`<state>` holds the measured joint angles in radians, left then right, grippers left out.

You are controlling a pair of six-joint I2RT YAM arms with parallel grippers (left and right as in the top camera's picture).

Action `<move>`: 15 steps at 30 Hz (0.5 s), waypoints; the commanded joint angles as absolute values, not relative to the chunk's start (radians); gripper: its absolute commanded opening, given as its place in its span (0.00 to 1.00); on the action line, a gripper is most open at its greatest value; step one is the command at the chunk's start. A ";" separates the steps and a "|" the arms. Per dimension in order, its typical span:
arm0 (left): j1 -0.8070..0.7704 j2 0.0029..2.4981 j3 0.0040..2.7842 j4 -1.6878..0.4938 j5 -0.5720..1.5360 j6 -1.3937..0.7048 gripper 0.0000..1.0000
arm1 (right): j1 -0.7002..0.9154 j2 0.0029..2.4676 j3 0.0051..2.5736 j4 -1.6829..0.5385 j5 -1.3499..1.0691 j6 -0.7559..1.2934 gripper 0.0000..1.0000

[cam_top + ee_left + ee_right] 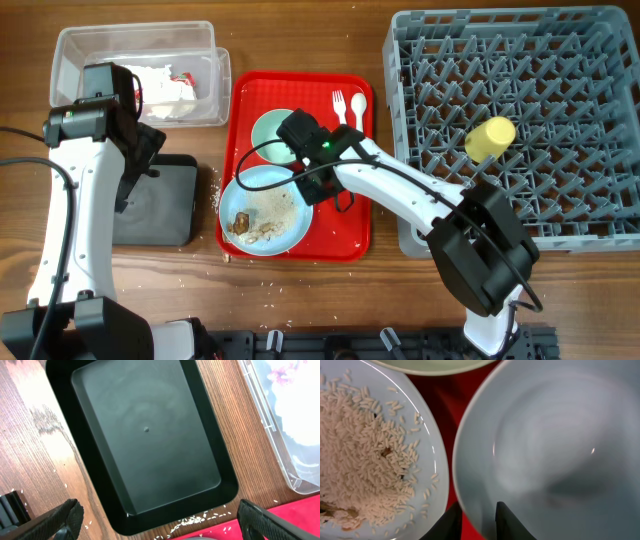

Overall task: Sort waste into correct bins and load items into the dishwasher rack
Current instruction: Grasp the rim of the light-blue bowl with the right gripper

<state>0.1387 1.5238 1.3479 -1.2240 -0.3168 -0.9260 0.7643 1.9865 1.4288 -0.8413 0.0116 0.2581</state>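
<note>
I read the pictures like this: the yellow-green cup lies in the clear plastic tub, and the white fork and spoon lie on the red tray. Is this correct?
Not quite. The overhead view shows the yellow-green cup lying in the grey dishwasher rack, on its pegs. The rest holds: the white fork and spoon lie on the red tray.

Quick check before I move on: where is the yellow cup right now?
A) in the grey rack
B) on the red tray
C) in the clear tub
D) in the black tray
A: the overhead view shows the cup sitting among the pegs inside the rack.
</note>
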 commanded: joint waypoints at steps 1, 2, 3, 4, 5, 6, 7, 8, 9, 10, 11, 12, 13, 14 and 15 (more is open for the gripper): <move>0.143 1.507 1.346 -1.224 -0.326 -0.925 1.00 | 0.769 2.008 1.420 -0.844 -0.028 0.266 0.19; 0.143 1.507 1.346 -1.224 -0.326 -0.925 1.00 | 0.769 2.008 1.420 -0.847 -0.027 0.265 0.19; 0.143 1.507 1.346 -1.224 -0.326 -0.925 1.00 | 0.769 2.008 1.420 -0.849 -0.027 0.266 0.19; 0.143 1.507 1.346 -1.224 -0.326 -0.925 1.00 | 0.769 2.008 1.421 -0.851 -0.027 0.265 0.20; 0.143 1.507 1.346 -1.224 -0.326 -0.925 1.00 | 0.769 2.008 1.421 -0.853 -0.027 0.265 0.20; 0.143 1.507 1.346 -1.224 -0.326 -0.925 1.00 | 0.769 2.008 1.421 -0.854 -0.027 0.264 0.20; 0.143 1.507 1.346 -1.224 -0.326 -0.925 1.00 | 0.769 2.008 1.421 -0.857 -0.027 0.263 0.20; 0.143 1.507 1.346 -1.224 -0.326 -0.925 1.00 | 0.769 2.008 1.421 -0.859 -0.027 0.263 0.20; 0.143 1.507 1.346 -1.224 -0.326 -0.925 1.00 | 0.769 2.008 1.421 -0.860 -0.027 0.263 0.20; 0.143 1.507 1.346 -1.224 -0.326 -0.925 1.00 | 0.769 2.008 1.421 -0.861 -0.027 0.263 0.20; 0.143 1.507 1.346 -1.224 -0.326 -0.925 1.00 | 0.769 2.008 1.421 -0.862 -0.027 0.263 0.20; 0.143 1.507 1.346 -1.224 -0.326 -0.925 1.00 | 0.769 2.008 1.421 -0.863 -0.027 0.263 0.17; 0.143 1.507 1.346 -1.224 -0.326 -0.925 1.00 | 0.769 2.008 1.421 -0.866 -0.027 0.263 0.14; 0.143 1.507 1.346 -1.224 -0.326 -0.925 1.00 | 0.769 2.008 1.421 -0.867 -0.028 0.264 0.11; 0.143 1.507 1.346 -1.224 -0.326 -0.925 1.00 | 0.769 2.008 1.421 -0.867 -0.028 0.265 0.09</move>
<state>0.1387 1.5238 1.3479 -1.2240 -0.3168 -0.9260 0.7643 1.9865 1.4288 -0.8612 -0.0147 0.2611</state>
